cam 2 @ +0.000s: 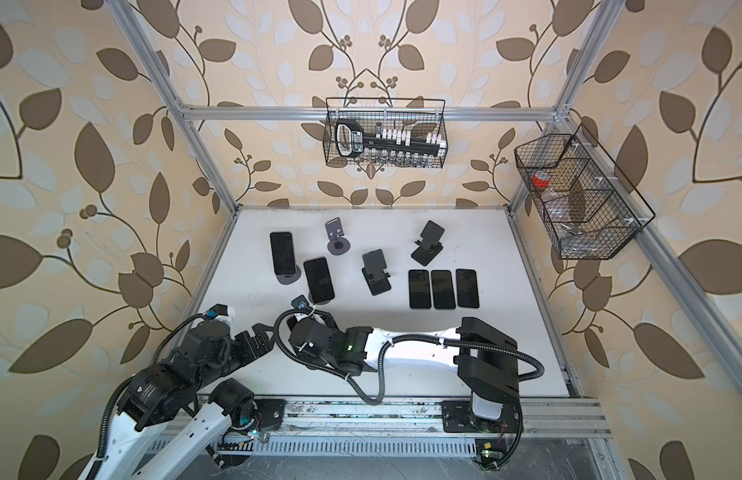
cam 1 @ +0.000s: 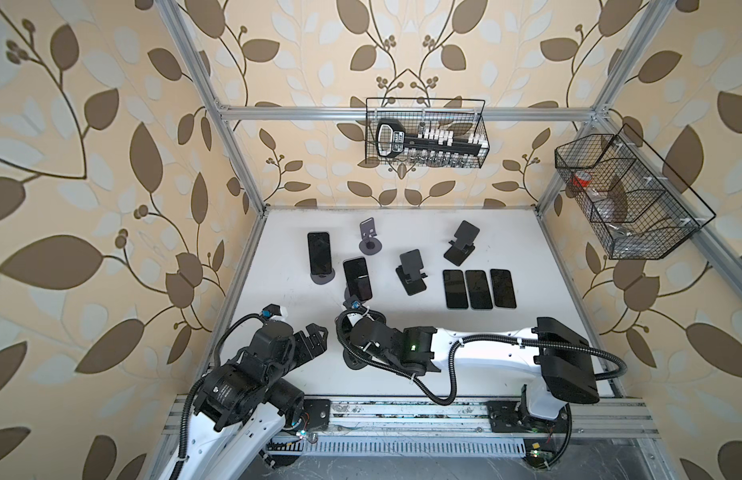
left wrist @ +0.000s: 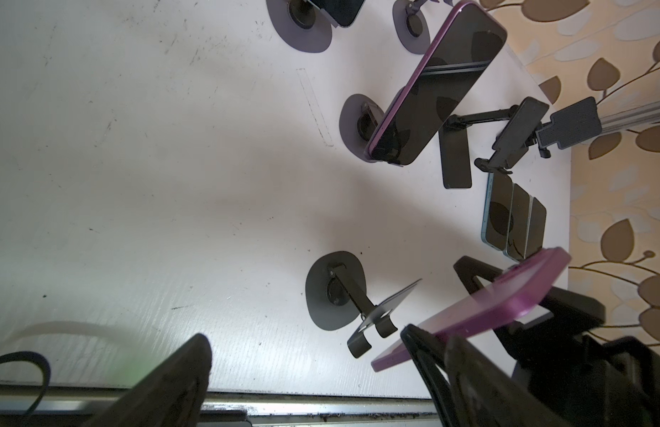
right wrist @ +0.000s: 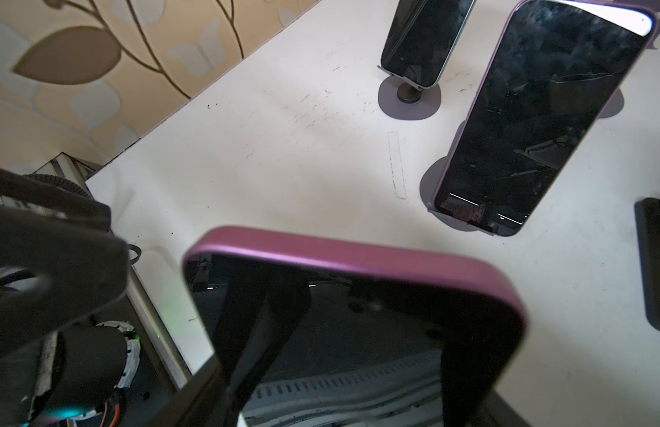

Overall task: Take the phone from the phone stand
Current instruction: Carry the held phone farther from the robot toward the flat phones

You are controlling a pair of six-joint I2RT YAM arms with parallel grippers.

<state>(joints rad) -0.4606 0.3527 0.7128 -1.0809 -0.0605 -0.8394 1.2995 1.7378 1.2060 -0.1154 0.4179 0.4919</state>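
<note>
My right claw point(right wrist: 358, 351) is clamped on the purple phone point(right wrist: 354, 255), clear of the phone stand point(left wrist: 336, 292), just beside it; my left claw point(cam 1: 315, 338), to its left, gapes wide, empty.

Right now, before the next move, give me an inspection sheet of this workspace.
Surface: white table, scuffed, no spills seen.
Job's things: purple phone appears lifted off the empty round stand beside it; back phone and middle phone sit on stands.
Clutter: row of three flat phones; empty grey stand; near black stand and far black stand, empty.
Grippers: left end effector open, empty; right end effector shut on the purple phone.
Cables: right arm's conduit droops to the table's front edge; left arm's conduit loops by the left edge.
Surroundings: leaf wallpaper, aluminium frame, back wire basket, side wire basket.
</note>
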